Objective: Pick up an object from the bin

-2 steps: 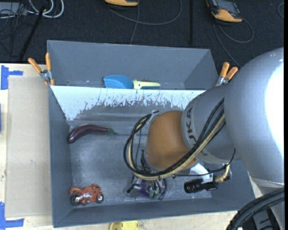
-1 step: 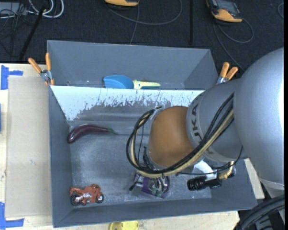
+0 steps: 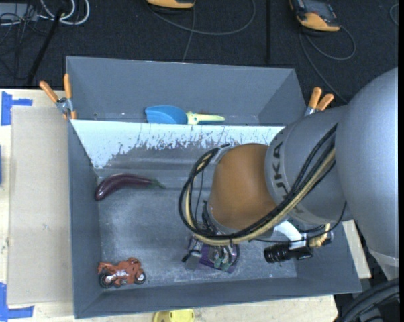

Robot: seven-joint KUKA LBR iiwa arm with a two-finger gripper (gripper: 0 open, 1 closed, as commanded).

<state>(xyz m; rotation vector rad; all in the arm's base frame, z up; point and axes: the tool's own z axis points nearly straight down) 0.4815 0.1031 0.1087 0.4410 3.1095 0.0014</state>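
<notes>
Camera view: the gripper is low over the floor of the bin, near its front wall and right of centre, above a small purple thing. I cannot tell how wide it stands. A sound pick would centre on that piece, then lift straight up. A purple toy aubergine and a red toy motorcycle lie well apart to the left.

Robot lab: arm, metal bin, floor cables.
</notes>
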